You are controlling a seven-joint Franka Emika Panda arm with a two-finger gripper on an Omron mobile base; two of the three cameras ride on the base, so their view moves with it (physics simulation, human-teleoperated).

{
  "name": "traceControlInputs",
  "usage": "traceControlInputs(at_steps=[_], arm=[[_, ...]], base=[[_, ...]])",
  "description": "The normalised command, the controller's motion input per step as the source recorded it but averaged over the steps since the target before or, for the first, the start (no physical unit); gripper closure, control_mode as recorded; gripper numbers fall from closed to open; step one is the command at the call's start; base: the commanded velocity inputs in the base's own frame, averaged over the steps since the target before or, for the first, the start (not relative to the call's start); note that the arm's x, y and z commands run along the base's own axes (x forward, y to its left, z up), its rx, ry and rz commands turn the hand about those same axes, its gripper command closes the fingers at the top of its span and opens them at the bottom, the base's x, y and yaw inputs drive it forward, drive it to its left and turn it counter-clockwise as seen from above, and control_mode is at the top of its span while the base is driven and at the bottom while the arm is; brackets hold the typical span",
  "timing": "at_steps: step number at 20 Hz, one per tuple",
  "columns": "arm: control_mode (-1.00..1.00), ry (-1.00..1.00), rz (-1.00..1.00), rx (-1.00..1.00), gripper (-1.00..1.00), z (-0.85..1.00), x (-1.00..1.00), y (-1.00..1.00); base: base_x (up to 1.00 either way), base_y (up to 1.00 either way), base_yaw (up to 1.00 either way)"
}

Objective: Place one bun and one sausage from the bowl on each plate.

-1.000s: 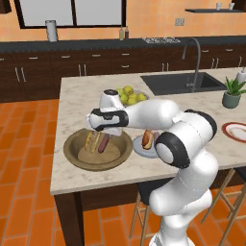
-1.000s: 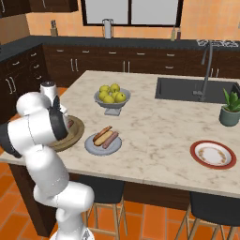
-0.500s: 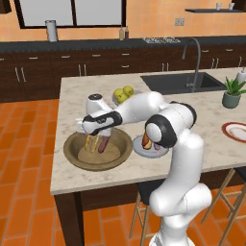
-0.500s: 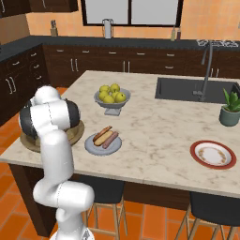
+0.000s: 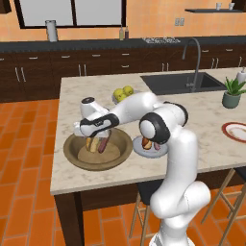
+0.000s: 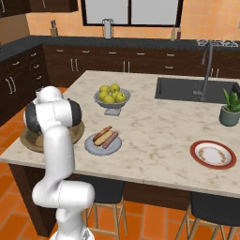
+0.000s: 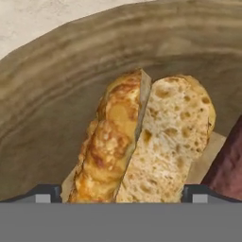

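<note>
Over the island's bowl (image 5: 98, 153), hand view shows gripper (image 7: 121, 194) wide, straddling bun (image 7: 144, 139).

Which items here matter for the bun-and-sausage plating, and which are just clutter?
Job: brown bowl, bun, sausage, grey-blue plate already filled, red-rimmed plate bare, open gripper over the bun.
Clutter: fruit bowl, potted plant, sink.

The olive-brown bowl (image 5: 98, 153) sits near the bench's left front corner, holding a split golden bun (image 7: 146, 142) with a dark red sausage (image 7: 228, 168) beside it. Just right, a grey-blue plate (image 6: 103, 143) carries a bun and sausage. The red-rimmed plate (image 6: 213, 154) lies well apart.
</note>
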Motion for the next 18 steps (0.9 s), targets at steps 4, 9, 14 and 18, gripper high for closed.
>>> traceControlInputs(at_steps=[4, 9, 14, 18], arm=[[-1.0, 0.0, 0.0, 0.0, -1.0, -0.48, 0.04, -0.14], [-1.0, -0.03, 0.0, 0.0, 1.0, -0.06, -0.39, -0.01], [-1.0, -0.24, 0.0, 0.02, 1.0, 0.77, -0.94, -0.5], [-1.0, -0.18, -0.01, 0.19, 1.0, 1.0, -0.96, -1.0]], base=[[0.0, 0.0, 0.0], [0.0, 0.0, 0.0], [0.0, 0.0, 0.0], [0.0, 0.0, 0.0]])
